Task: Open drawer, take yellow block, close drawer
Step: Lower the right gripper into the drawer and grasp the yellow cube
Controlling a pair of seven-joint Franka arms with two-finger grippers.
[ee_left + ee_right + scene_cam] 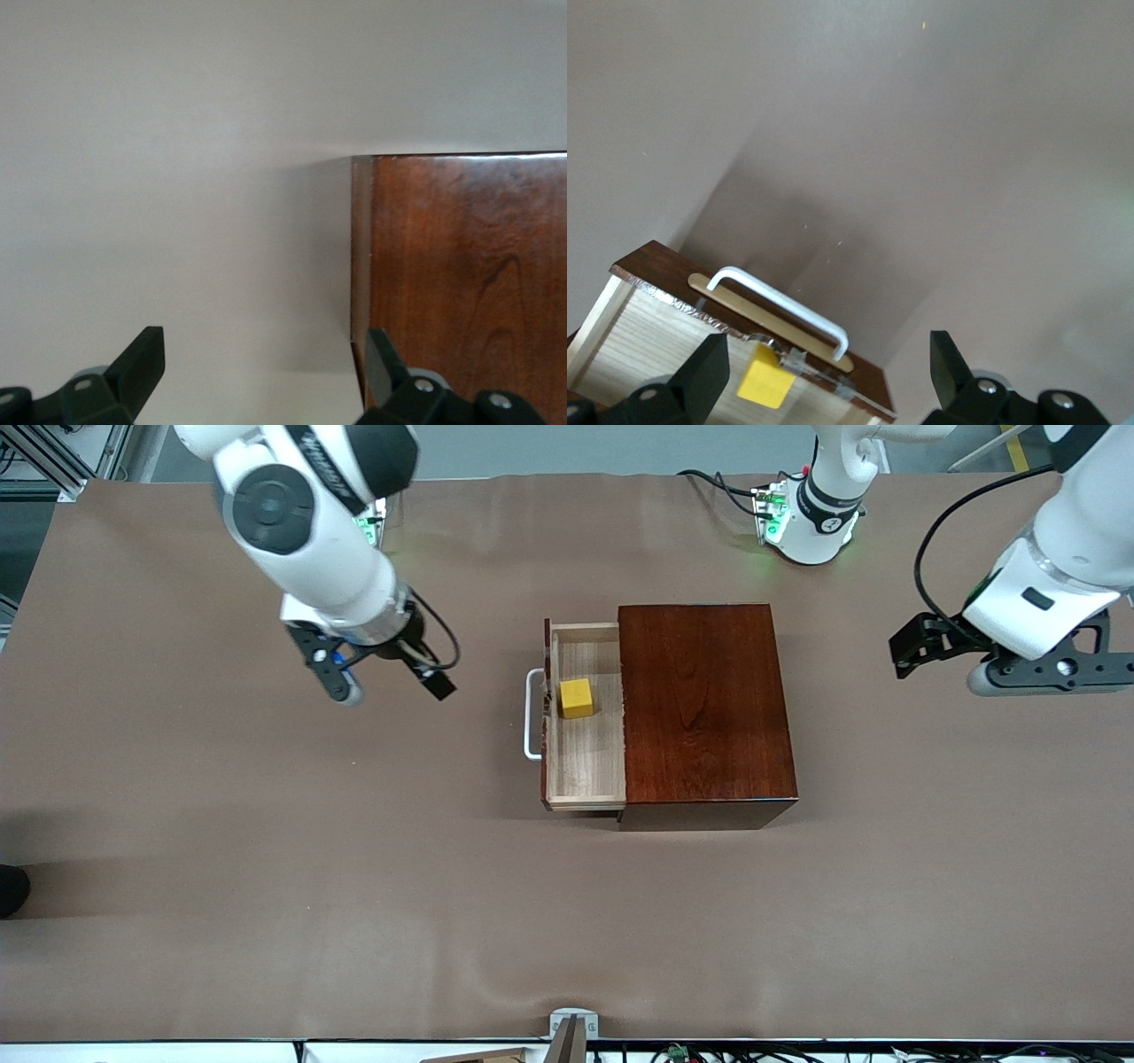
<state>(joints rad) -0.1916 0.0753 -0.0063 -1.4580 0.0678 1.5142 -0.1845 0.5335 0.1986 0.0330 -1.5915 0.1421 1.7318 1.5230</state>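
Observation:
The dark reddish-brown box [704, 708] stands mid-table. Its pale-wood drawer [589, 766] is pulled open toward the right arm's end, with the white bar handle [532, 726] in front. The yellow block [576, 698] lies in the drawer, close to its front wall. My right gripper [390, 688] is open and empty, in the air over the bare table in front of the handle. Its wrist view shows its own open gripper [828, 376], the handle [780, 305], the drawer [656, 341] and the block [765, 382]. My left gripper [912, 651] is open and empty, waiting over the table beside the box [469, 283].
A brown cover [266, 868] spans the table. The left arm's base [811, 522] with cables stands at the table's farther edge. A small grey mount [572, 1027] sits at the nearest edge. A dark object [12, 889] shows at the right arm's end.

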